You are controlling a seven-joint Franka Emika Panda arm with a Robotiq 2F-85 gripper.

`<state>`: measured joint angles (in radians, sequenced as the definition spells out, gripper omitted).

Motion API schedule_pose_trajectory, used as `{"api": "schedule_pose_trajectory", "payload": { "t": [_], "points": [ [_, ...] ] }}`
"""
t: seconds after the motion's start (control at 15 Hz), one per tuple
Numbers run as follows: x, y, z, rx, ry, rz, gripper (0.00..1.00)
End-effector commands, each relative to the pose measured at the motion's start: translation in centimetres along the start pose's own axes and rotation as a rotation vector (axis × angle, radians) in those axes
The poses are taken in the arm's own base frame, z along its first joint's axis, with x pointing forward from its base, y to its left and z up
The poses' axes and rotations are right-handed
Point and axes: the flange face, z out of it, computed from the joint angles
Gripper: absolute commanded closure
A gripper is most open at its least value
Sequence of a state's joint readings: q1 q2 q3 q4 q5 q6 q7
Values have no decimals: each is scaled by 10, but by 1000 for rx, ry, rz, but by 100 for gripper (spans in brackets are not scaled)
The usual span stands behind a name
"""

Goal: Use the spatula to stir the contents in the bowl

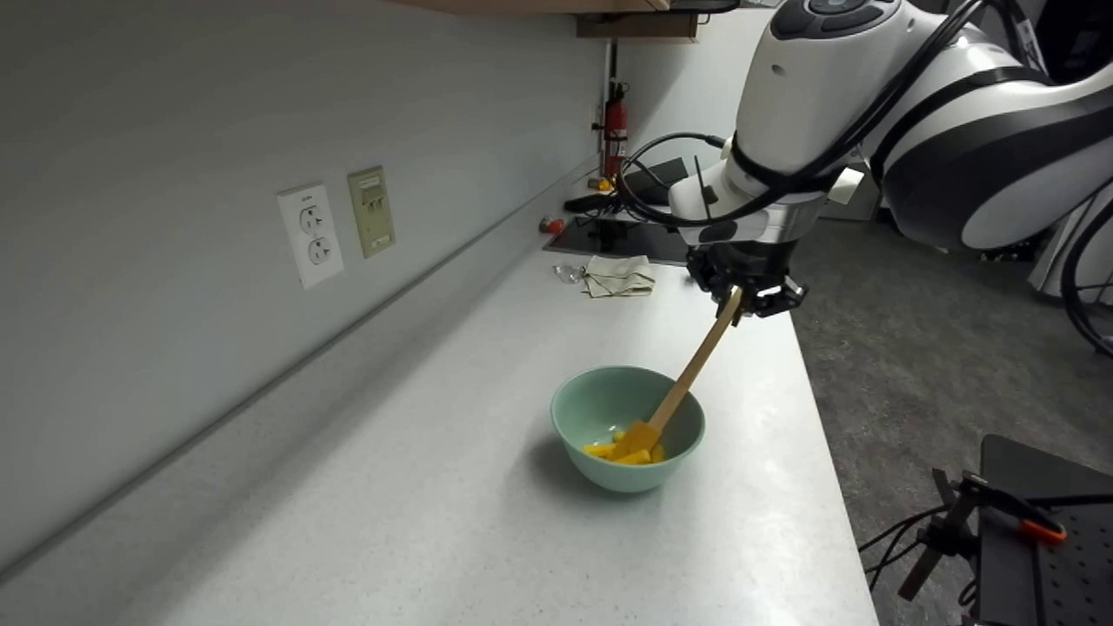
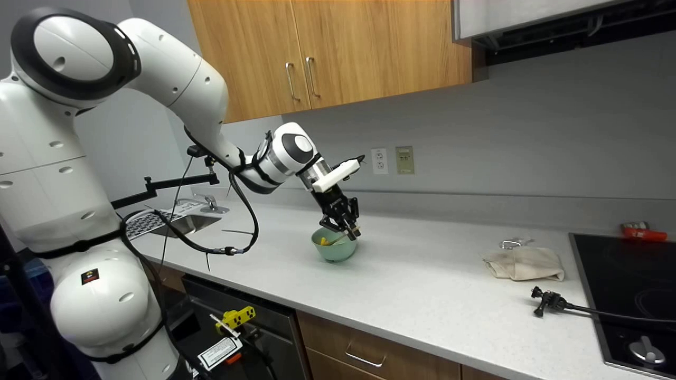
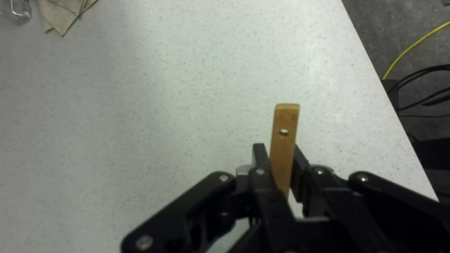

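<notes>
Standing between wall [image 1: 156, 287] and edge of the bench [image 1: 391, 522], the bowl [image 1: 622, 477] had room around it; my gripper [image 3: 280, 165] pinched the spatula [image 1: 693, 374] tightly, long axis slanting away from the cooktop [image 2: 623, 277], blade down among the bowl's yellow contents [image 1: 638, 458].

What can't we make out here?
Spatula: in the wrist view, its lower handle is hidden by the gripper.
Food: in an exterior view, partly covered by the spatula's blade.
Bowl: in an exterior view, food and blade hide part of its floor.
Cloth: cut off by the wrist view's top edge.
Fire extinguisher: markings too small to read in an exterior view.
</notes>
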<state>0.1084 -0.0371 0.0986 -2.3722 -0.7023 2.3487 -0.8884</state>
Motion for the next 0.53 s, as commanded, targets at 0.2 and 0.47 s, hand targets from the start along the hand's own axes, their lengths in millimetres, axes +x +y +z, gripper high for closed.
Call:
{"api": "schedule_pose_trajectory", "payload": {
  "t": [0.2, 0.47],
  "points": [
    [-10, 18, -16, 5, 63, 59, 96],
    [-10, 19, -17, -32, 59, 54, 96]
  ]
}}
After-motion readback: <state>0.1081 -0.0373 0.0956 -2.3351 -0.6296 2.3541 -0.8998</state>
